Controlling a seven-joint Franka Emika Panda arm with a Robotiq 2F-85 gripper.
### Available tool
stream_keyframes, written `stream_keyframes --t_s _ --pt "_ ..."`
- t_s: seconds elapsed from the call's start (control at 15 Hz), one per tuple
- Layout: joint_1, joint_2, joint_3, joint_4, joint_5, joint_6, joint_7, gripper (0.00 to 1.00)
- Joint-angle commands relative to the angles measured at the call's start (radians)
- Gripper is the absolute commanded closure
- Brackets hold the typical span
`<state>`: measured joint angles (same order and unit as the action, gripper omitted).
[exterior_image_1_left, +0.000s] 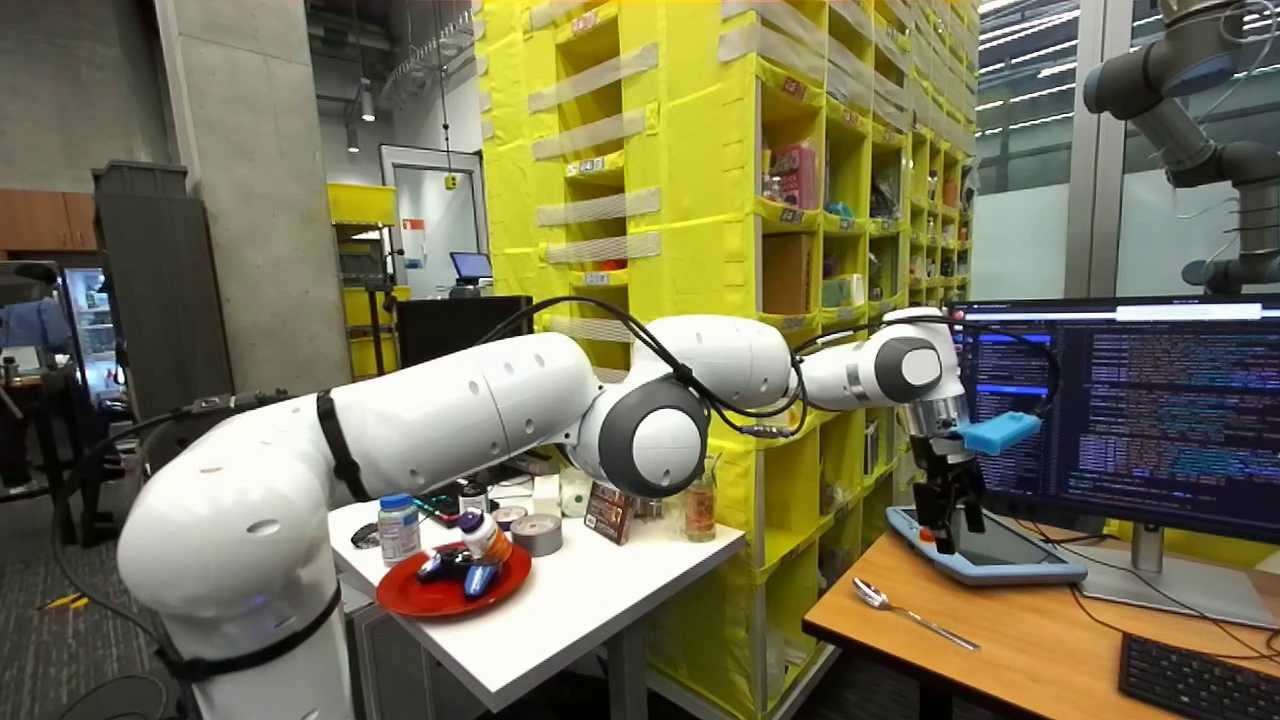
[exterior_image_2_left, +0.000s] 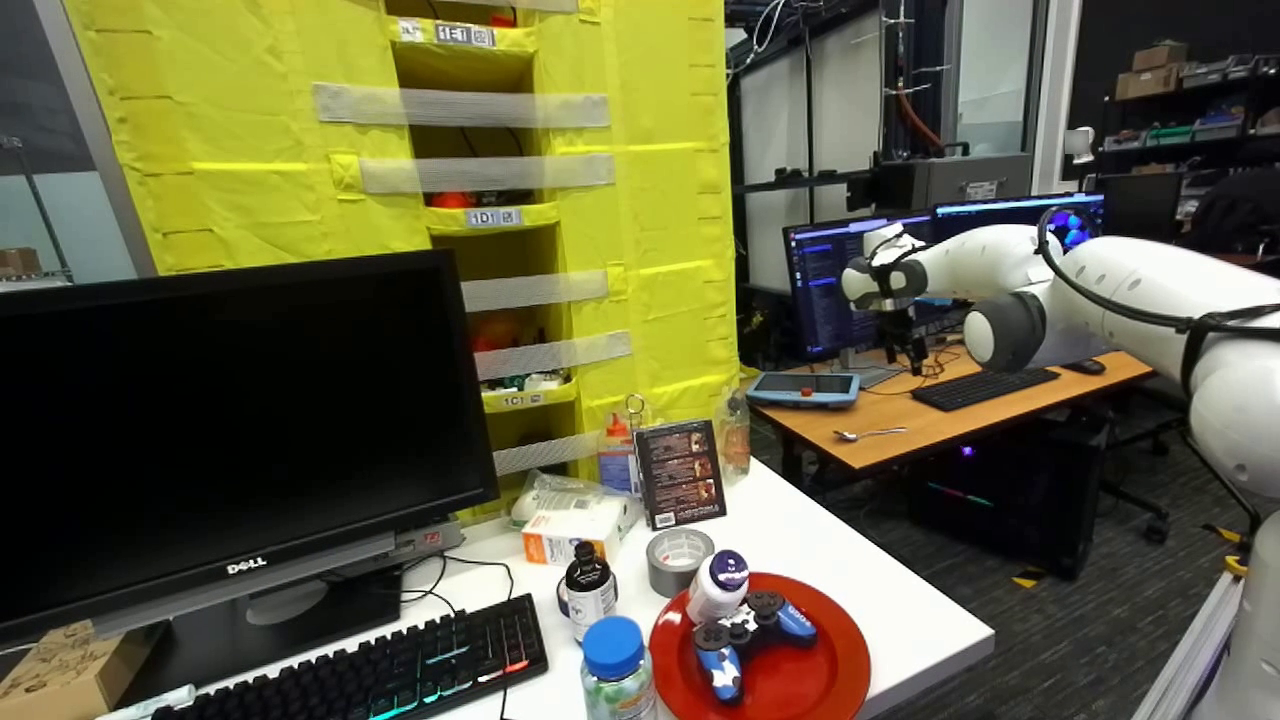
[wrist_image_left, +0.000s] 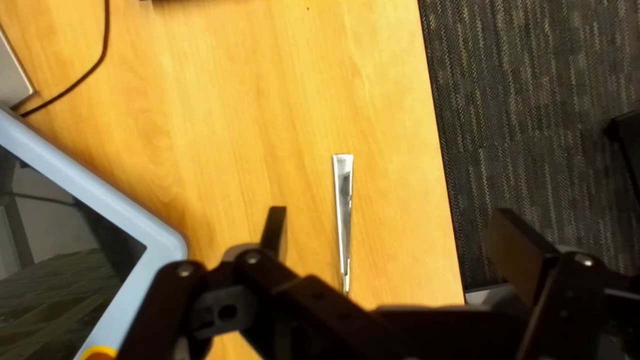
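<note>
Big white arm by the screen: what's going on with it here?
A robot arm reaches out over the wooden desk. Its gripper hangs open above it, holding nothing. A metal spoon lies on the desk below; it shows between the spread jaws in the wrist view, but the gripper is not touching it. A blue-framed tablet lies nearby. On the white table, a red plate bears a game controller and a purple-capped bottle.
</note>
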<state>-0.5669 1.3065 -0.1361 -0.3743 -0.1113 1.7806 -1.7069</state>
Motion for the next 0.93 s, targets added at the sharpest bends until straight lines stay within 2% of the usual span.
stream_keyframes --t_s 0.0,0.87 --pt "-0.001 0.01 0.003 0.018 -0.002 -0.01 0.001 0.0" --pt "0.0 0.017 0.007 0.02 -0.001 -0.015 -0.014 0.0"
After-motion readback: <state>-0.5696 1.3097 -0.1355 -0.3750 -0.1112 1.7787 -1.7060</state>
